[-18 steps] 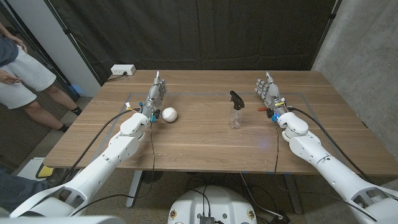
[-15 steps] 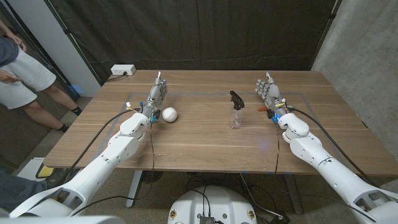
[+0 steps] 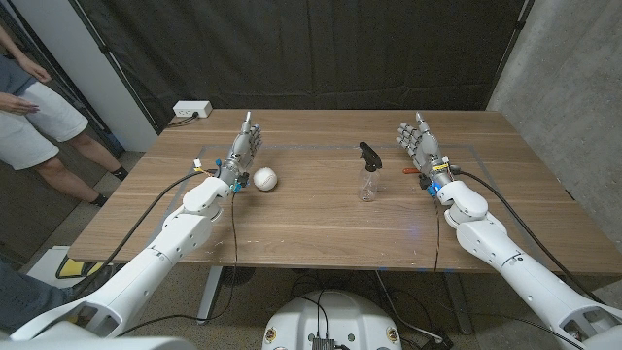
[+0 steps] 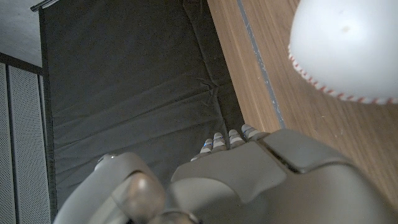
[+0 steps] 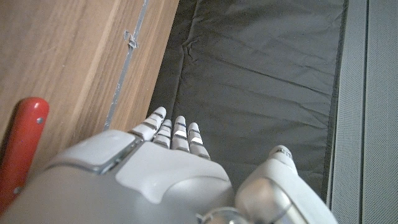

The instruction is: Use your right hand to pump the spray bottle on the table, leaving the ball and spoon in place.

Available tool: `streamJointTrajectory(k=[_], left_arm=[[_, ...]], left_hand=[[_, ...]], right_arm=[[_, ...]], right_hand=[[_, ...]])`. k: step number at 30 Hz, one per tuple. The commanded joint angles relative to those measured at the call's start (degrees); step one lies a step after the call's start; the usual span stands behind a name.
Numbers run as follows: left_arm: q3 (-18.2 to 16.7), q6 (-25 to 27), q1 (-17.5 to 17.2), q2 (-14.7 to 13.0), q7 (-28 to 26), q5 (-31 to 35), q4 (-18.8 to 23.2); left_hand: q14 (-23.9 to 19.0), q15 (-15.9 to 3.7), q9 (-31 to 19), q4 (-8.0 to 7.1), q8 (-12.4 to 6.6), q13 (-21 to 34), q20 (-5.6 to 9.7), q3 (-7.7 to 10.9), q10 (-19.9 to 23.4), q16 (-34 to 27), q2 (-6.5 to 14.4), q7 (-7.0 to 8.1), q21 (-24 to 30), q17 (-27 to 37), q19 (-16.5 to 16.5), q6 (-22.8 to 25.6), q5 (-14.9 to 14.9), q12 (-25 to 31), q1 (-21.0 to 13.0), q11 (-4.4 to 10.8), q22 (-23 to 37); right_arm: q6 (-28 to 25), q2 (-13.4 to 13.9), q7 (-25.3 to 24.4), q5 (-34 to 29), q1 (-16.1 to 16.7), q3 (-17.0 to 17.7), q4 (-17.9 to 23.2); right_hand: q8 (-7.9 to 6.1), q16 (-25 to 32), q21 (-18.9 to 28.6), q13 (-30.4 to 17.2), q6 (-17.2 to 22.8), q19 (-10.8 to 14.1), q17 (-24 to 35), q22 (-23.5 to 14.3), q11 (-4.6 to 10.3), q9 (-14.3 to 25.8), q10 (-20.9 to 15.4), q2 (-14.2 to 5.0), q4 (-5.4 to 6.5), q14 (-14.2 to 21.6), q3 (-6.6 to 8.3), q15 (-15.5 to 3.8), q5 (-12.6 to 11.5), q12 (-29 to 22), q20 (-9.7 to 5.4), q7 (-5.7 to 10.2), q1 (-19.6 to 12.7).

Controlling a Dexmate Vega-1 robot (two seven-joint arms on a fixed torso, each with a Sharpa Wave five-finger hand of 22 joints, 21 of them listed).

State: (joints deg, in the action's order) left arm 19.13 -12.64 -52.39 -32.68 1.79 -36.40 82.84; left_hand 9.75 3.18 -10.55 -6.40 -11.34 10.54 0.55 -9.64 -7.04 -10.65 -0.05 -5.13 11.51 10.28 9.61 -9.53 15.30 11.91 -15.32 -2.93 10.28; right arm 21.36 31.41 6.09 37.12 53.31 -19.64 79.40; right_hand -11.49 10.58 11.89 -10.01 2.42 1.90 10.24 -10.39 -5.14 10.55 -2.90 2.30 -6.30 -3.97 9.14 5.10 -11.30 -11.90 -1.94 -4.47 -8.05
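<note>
A clear spray bottle (image 3: 368, 179) with a black trigger head stands upright near the middle of the wooden table (image 3: 321, 219). My right hand (image 3: 418, 142) stands to the bottle's right, apart from it, fingers straight and holding nothing; the same hand (image 5: 155, 168) is seen from behind in the right wrist view. A red-handled spoon (image 3: 421, 176) lies beside that hand, its red handle (image 5: 22, 146) close by in the right wrist view. A white ball (image 3: 264, 179) with red stitching sits at the left. My left hand (image 3: 244, 149) stands just left of the ball (image 4: 345, 46), open.
A white power strip (image 3: 191, 111) lies at the table's far left corner. A person in light shorts (image 3: 34, 117) stands beyond the table's left side. A black curtain hangs behind the table. Grey tape lines mark the tabletop.
My right arm has shifted slightly toward the left of the picture. The person at the left has moved an arm. Bottle, ball and spoon have not moved.
</note>
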Motion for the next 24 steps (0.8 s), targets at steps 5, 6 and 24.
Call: streamJointTrajectory(k=[5,6,24], left_arm=[[-2.1,0.8,-2.6,-2.7,-0.7,0.5,5.2],[-2.2,0.9,-2.7,-2.8,-0.9,0.5,5.5],[-1.2,0.7,-0.9,-1.0,-1.2,0.9,5.7]], left_hand=[[-0.3,0.19,-0.1,0.15,-0.70,0.2,-0.67,-0.13,0.9,-0.6,0.4,-0.10,0.4,0.2,-0.8,0.9,0.3,0.6,-0.8,0.20,0.1],[-0.4,0.22,-0.1,0.17,-0.72,0.2,-0.70,-0.12,1.0,-0.6,0.5,-0.12,0.4,0.2,-0.8,1.0,0.3,0.6,-0.9,0.27,0.1],[-1.8,0.00,-0.1,0.44,-1.07,0.2,-0.80,-0.03,2.3,-0.8,1.2,-0.17,0.7,0.1,-1.7,2.7,0.4,0.8,-1.7,0.30,0.1]], right_arm=[[3.2,3.3,3.7,-3.6,2.5,-1.0,4.3],[3.5,3.4,3.7,-3.9,2.7,-1.0,4.5],[4.2,7.4,4.6,-6.3,4.5,-1.0,8.5]], right_hand=[[0.27,-0.5,-0.5,-0.3,-1.5,-1.5,0.1,-0.1,1.49,0.1,1.1,1.52,-1.58,-1.6,-0.03,0.46,-0.1,0.5,0.54,0.74,-2.1],[0.39,-0.4,-0.6,-0.3,-2.0,-1.6,0.1,-0.1,1.47,0.2,1.2,1.78,-1.83,-1.7,-0.06,0.42,-0.2,0.6,0.54,0.68,-2.5],[0.70,-0.5,-0.8,-0.3,-4.7,-2.3,0.1,0.0,2.24,0.3,3.5,3.28,-3.09,-3.2,-0.12,0.32,-1.0,1.1,1.53,1.00,-5.8]])
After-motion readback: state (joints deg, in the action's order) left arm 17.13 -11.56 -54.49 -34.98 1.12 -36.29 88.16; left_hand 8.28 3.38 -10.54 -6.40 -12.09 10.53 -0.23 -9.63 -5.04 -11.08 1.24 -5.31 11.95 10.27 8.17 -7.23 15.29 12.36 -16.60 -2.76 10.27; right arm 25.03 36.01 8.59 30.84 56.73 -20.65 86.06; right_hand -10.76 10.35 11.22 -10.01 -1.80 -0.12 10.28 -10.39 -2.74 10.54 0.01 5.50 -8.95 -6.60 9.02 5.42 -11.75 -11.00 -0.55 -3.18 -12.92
